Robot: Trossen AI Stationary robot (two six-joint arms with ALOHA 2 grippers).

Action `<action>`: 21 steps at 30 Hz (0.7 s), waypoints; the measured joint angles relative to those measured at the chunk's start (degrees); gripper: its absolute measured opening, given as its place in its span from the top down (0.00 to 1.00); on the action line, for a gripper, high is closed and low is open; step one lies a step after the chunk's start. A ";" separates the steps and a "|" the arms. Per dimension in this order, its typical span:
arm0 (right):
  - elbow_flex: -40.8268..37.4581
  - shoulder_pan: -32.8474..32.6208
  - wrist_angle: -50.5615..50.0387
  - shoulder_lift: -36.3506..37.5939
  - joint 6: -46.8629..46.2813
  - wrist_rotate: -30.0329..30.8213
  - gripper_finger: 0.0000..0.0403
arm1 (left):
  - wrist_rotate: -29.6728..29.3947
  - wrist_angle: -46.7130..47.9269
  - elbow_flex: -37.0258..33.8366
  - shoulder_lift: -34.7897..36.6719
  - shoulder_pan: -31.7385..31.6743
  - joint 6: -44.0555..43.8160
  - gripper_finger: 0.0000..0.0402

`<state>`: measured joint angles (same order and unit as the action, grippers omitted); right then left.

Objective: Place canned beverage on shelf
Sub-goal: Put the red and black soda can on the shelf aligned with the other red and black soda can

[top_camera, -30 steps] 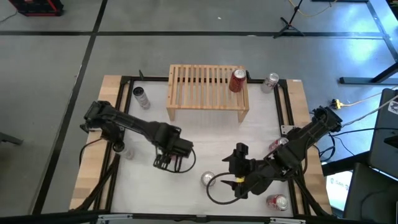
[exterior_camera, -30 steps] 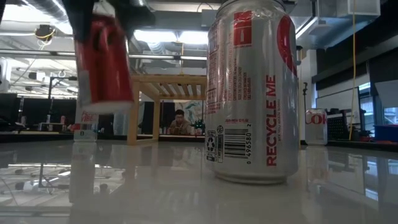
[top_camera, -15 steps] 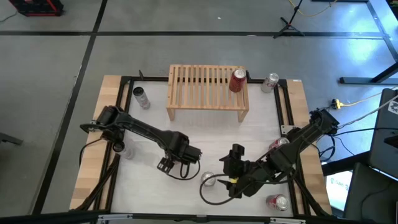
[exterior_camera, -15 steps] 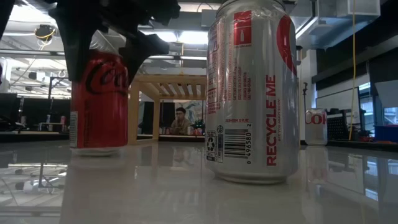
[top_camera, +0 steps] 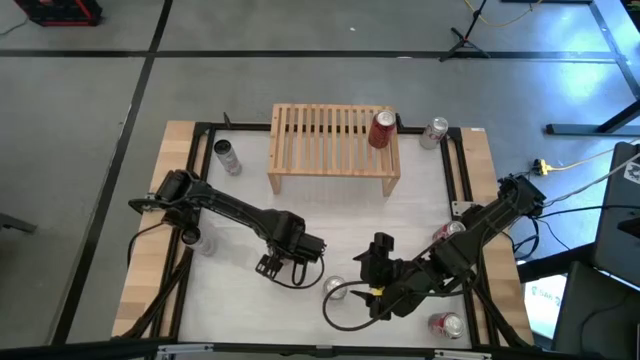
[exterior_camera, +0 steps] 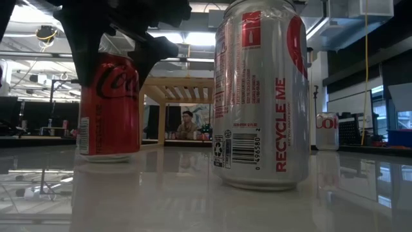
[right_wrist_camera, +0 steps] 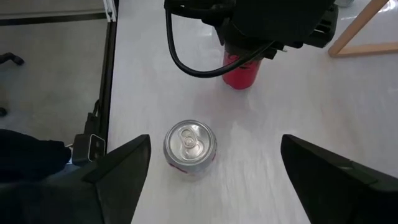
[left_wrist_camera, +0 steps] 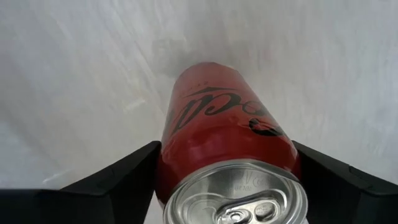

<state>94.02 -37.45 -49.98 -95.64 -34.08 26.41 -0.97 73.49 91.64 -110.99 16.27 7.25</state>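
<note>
Near the table's middle, slightly toward six o'clock: left gripper (top_camera: 283, 262) straddling an upright red cola can (exterior_camera: 108, 103), fingers (left_wrist_camera: 118, 180) spread on both sides, can standing on the white table (top_camera: 330, 215). Contact between pads and can sides hard to call; jaws wide either way. Can sealed, pull tab flat on the silver lid in the left wrist view.

Over at four o'clock from that: right gripper (top_camera: 372, 283), jaws spread wide with nothing between them, hovering above a silver-and-red can (right_wrist_camera: 189, 148), also upright, also sealed, just beside the red one. Huge in the low view, that same can, "RECYCLE ME" down its side.

Up at twelve o'clock: shelf (top_camera: 333, 148), light wood, slatted top, carrying one red can (top_camera: 381, 129) at its three o'clock end, rest of the slats bare. Silver can (top_camera: 434, 132) standing just off that end on the table. Another slim can (top_camera: 227, 156) off the shelf's nine o'clock side.

Down at five o'clock: one more can (top_camera: 445, 325), beside the right arm.
</note>
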 joint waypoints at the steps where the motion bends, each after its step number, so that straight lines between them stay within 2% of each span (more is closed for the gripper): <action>1: 0.00 0.00 0.00 0.00 0.03 0.00 0.13 | -0.01 -0.02 0.00 -0.02 -0.02 0.09 0.18; 5: 0.00 0.00 0.00 0.00 0.05 -0.01 0.13 | -0.29 0.46 0.21 -0.06 0.02 0.39 0.13; 11: 0.00 0.00 0.67 0.00 0.04 0.00 0.13 | 0.48 2.84 3.87 3.04 0.24 -3.97 0.13; 16: -0.02 0.00 0.72 0.00 -0.07 -1.61 0.13 | -0.27 3.15 5.82 11.11 0.97 -14.07 0.13; 21: -0.02 0.56 3.45 -0.07 -0.10 -0.44 0.13 | -7.79 -0.35 -0.19 23.31 5.40 -28.38 0.13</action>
<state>94.00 -36.89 -46.53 -95.71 -34.19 25.98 -8.76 73.13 91.44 -87.68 21.68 -21.13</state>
